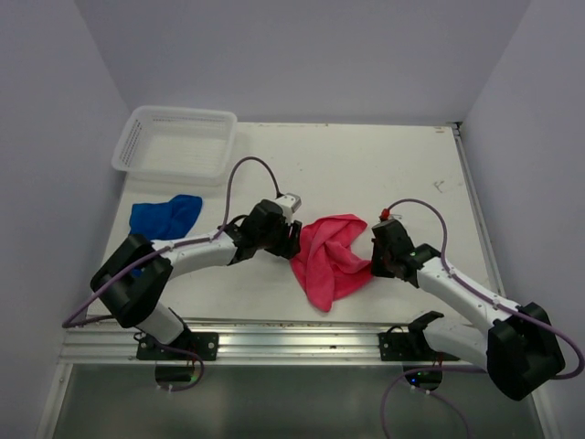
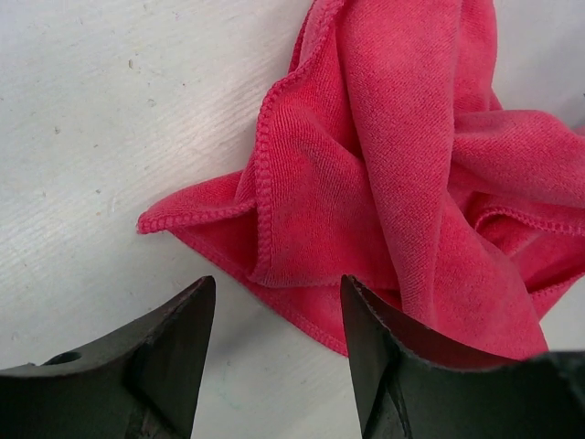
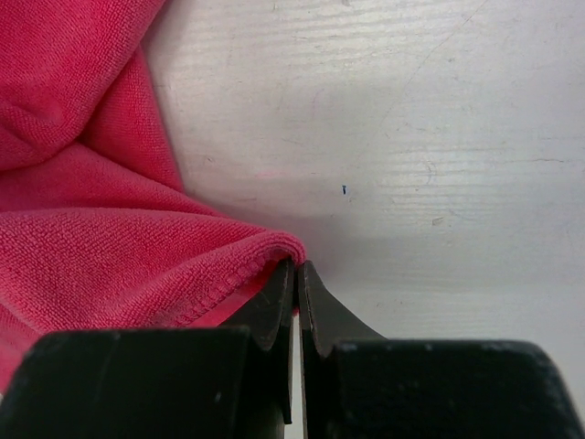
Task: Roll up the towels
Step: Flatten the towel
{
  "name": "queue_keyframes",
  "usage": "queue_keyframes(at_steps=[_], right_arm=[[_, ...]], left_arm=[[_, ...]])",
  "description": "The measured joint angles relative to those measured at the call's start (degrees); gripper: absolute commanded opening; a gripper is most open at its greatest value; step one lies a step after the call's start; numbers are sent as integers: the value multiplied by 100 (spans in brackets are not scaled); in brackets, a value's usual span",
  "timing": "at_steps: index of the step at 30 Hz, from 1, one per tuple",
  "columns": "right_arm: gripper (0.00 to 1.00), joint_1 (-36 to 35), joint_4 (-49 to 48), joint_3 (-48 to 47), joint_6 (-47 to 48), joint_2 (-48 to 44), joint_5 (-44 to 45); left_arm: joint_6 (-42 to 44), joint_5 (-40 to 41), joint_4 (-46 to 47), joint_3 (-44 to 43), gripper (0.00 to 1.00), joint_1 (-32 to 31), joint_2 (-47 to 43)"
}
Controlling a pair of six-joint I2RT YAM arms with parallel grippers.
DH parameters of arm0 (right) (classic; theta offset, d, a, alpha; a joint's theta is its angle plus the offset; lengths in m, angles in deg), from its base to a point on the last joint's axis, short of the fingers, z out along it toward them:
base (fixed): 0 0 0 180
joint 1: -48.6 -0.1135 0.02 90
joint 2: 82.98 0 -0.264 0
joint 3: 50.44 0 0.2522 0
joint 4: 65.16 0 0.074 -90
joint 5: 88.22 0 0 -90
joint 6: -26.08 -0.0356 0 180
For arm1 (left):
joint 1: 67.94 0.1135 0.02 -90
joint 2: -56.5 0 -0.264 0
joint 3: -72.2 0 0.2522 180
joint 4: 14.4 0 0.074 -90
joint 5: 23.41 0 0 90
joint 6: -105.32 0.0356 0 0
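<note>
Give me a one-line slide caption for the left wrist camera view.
Open left gripper poised over the hemmed edge of a crumpled pink towel on a white table.

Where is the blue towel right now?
In the top view the blue towel lies crumpled on the left of the table, just on the near side of the white mesh basket, well left of the pink towel.

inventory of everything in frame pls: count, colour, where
pink towel: 1, pink-red, crumpled, table centre between the claws
blue towel: 1, royal blue, bunched, left side, nearer than the basket
basket: 1, white mesh, far-left corner
table: 1, white
cables: 2, purple, one per arm
arms: 2, white and black, near edge
left claw: 1, black, open, at pink towel's left edge
right claw: 1, black, shut, pink towel's edge at its tips
</note>
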Motion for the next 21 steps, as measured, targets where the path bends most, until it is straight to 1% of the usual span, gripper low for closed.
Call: queue_keyframes(at_steps=[4, 8, 9, 10, 14, 15, 16, 17, 21], right_arm=[[0, 15, -46, 26, 33, 11, -39], [0, 42, -103, 26, 66, 13, -66], [0, 48, -114, 26, 72, 13, -68], [0, 50, -122, 28, 83, 13, -85], [0, 76, -160, 48, 107, 22, -149], [0, 79, -166, 55, 109, 33, -151], [0, 83, -179, 68, 111, 42, -153], [0, 83, -186, 83, 114, 44, -153], [0, 83, -195, 98, 122, 44, -155]], left_arm=[[42, 63, 247, 0, 59, -31, 247], [70, 90, 468, 0, 54, -35, 400], [74, 92, 516, 0, 49, -35, 437], [94, 96, 564, 0, 47, -35, 474], [162, 94, 684, 0, 44, -35, 647], [162, 94, 699, 0, 41, -35, 693], [164, 94, 713, 0, 36, -35, 730], [164, 94, 723, 4, 25, -35, 754], [168, 109, 820, 96, 0, -39, 761]])
